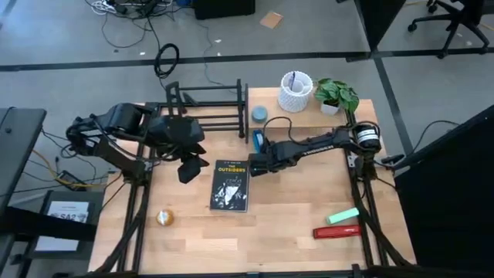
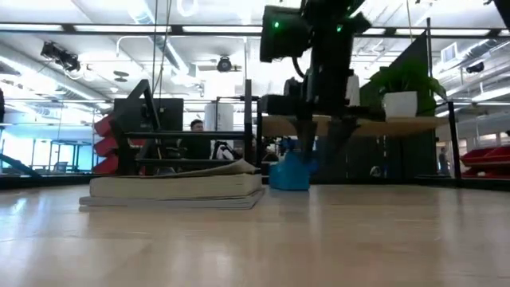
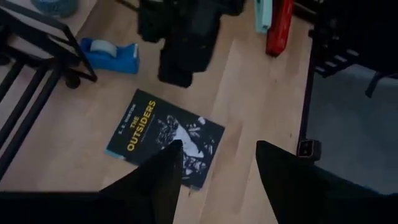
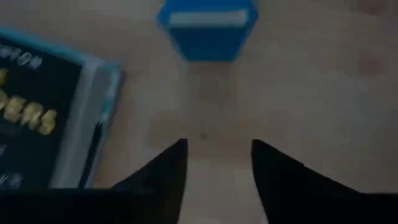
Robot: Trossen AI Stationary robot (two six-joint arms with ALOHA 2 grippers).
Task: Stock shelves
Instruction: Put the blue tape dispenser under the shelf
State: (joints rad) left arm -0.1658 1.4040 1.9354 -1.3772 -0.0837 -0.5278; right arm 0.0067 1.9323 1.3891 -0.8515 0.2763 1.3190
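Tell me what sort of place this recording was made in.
Most likely a robotics lab or open workshop, not a shop. The wooden tabletop stands on a bare floor with loose cables and an office chair; behind it the low view shows ceiling ducting, red storage bins and a seated person.

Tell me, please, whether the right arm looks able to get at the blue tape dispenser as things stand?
Probably yes. The right tool is open, hovering over bare wooden tabletop, with the blue tape dispenser straight ahead and nothing between them. The black paperback book lies off to one side.
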